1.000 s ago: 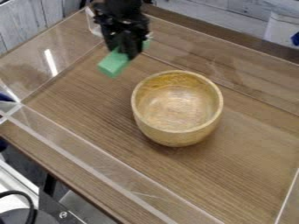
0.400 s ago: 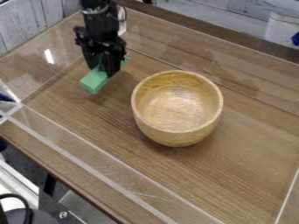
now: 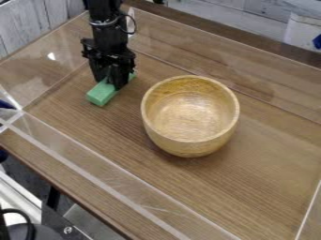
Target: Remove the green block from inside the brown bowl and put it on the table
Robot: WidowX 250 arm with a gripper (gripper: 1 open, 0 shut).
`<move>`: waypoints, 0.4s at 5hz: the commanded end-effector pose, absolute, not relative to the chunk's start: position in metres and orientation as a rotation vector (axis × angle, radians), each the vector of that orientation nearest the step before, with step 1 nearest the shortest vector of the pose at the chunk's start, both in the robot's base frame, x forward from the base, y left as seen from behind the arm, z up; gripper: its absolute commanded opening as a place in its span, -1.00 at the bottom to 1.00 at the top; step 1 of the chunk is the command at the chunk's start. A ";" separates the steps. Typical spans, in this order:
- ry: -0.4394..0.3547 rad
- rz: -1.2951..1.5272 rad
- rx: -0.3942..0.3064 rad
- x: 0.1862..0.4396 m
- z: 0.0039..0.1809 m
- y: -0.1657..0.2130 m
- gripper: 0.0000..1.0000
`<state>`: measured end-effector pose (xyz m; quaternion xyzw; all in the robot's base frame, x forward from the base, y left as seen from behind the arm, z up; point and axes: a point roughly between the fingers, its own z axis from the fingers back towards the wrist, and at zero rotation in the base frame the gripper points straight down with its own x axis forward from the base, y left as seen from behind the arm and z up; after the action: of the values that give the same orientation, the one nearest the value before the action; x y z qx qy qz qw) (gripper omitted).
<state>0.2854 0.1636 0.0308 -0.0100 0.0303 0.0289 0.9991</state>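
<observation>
Lowered leftward since earlier, the gripper [image 3: 109,75] clamps the bright green block [image 3: 100,93] at the table [image 3: 75,141]

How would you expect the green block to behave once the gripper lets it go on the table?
The green block looks rigid and flat-faced, so it should probably settle without rolling. It seems small and likely light, so the gripper could nudge it while withdrawing.
</observation>
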 end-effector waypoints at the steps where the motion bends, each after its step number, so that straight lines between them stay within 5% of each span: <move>1: 0.008 0.062 0.016 0.296 0.045 0.173 -1.00; 2: 0.013 0.064 0.017 0.297 0.041 0.173 -1.00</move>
<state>0.2875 0.1662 0.0273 -0.0061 0.0314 0.0310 0.9990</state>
